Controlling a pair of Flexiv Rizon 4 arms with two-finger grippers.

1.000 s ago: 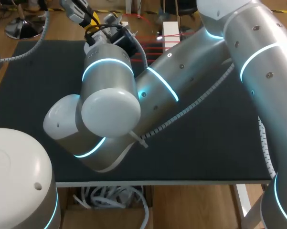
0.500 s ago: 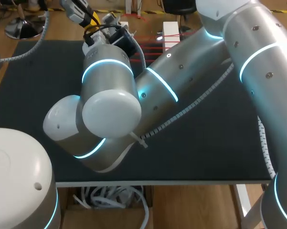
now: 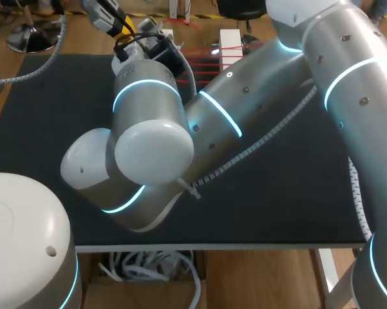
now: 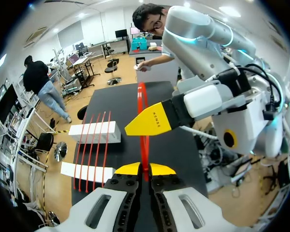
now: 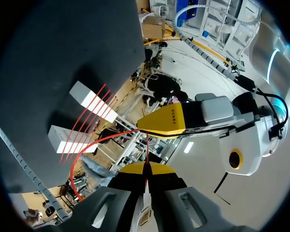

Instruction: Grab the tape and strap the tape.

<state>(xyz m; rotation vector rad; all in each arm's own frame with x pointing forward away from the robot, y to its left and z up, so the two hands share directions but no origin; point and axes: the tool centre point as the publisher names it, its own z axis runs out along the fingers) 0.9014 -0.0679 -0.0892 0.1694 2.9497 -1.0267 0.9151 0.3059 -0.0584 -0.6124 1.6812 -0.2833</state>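
The tape is a thin red strand (image 4: 144, 140). My left gripper (image 4: 145, 169) is shut on it, the strand running ahead over the black table. My right gripper (image 5: 145, 168) is shut on the same red strand (image 5: 146, 147), which loops off beside it (image 5: 84, 157). The two grippers meet tip to tip: the right gripper's yellow finger (image 4: 152, 121) stands just ahead of the left one, and the left's yellow finger (image 5: 166, 121) just ahead of the right one. In the head view the left gripper (image 3: 121, 24) sits at the top edge; the right arm (image 3: 245, 109) hides its own fingers.
Two white blocks (image 4: 94, 131) (image 4: 87, 171) lie beside the grippers at the table's far edge, with several red strands stretched across them (image 4: 99, 145). One block (image 3: 230, 40) shows in the head view. The black table (image 3: 296, 193) lies under the right arm.
The right arm's elbow has shifted slightly to the right. Both grippers stay shut at the same spot.
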